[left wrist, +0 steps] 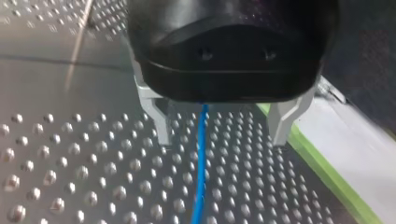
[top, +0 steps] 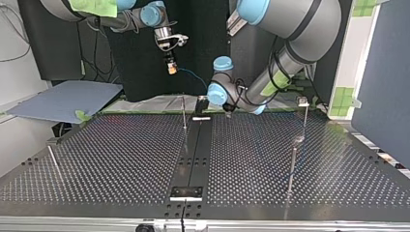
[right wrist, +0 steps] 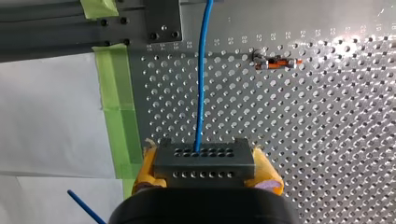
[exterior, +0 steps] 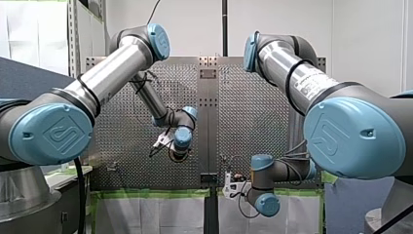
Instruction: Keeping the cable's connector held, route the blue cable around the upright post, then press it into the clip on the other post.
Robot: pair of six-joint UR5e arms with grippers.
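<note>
Yellow-padded, my right tool [right wrist: 207, 173] is pinching one connector [right wrist: 204, 156], whose single blue cable [right wrist: 201, 84] is running straight ahead over the counter [right wrist: 327, 140], passing between the spread fingers of my left tool [left wrist: 219, 128].

The connector [right wrist: 204, 161] was a dark grey block with two rows of small holes, clamped between the yellow pads [right wrist: 149, 169] of my right end effector [right wrist: 205, 179]. The blue cable [right wrist: 201, 93] left its far row and ran straight ahead. In the top view the connector hung in the air behind the thin upright post [top: 184, 113]. From there the cable sagged past that post's right to my left end effector [left wrist: 219, 140], lying between its spread metal fingers [left wrist: 161, 126]. Well to the right of the upright post stood a second post [top: 305, 123] with a clip [top: 303, 101] on top, the cable nowhere near it.
</note>
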